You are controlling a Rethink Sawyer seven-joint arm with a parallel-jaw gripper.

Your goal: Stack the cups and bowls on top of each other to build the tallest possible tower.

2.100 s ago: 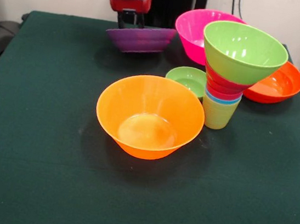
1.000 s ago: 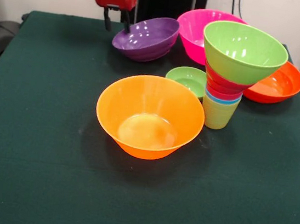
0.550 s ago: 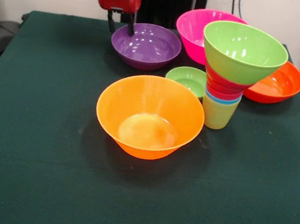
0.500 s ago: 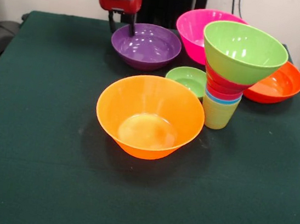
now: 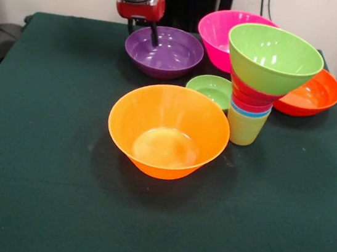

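Five loose bowls spread on the green desk, plus one tower standing right of centre. Biggest up front: orange bowl, upright, dead centre. Just behind it, small green bowl, tucked close against the tower's foot. Purple bowl at the back, sitting flat and upright. Pink bowl behind the tower, partly hidden by it. Red-orange bowl off to the right, also partly hidden behind the tower.

Tower built funnel-fashion: yellow-green cup on the desk, blue cup rim peeking just above, red pieces nested over that, wide lime bowl crowning the lot, tipped slightly toward the camera.

Gripper hanging at the purple bowl's rear-left rim, red collar above. Jaws parted, straddling the rim: one finger dipping inside the bowl, the other just outside behind the rim. Not clamped on the rim, merely around it.
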